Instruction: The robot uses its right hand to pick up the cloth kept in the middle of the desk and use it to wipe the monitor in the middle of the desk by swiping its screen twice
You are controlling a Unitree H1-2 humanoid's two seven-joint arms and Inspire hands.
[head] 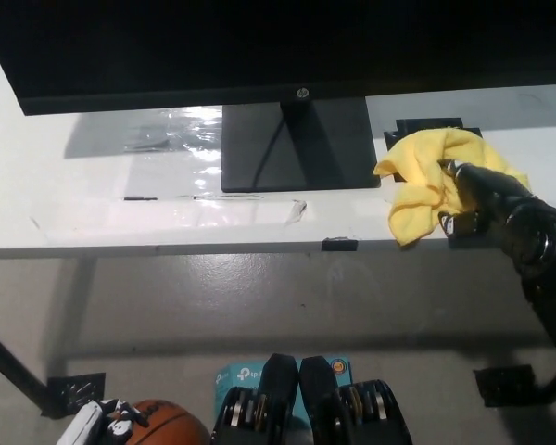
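While the black right hand (477,199) clenched the crumpled yellow cloth (424,181) on the white worktop (102,199), lifting toward the black monitor (259,46) seemingly came next.

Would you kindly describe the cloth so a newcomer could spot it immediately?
Start at the black monitor and drop to its stand base. Just right of that base, on the white desk, lies the cloth beside the right robot hand: crumpled and the only bright yellow thing there.

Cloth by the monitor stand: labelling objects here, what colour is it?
Yellow; the cloth shows in the head view.
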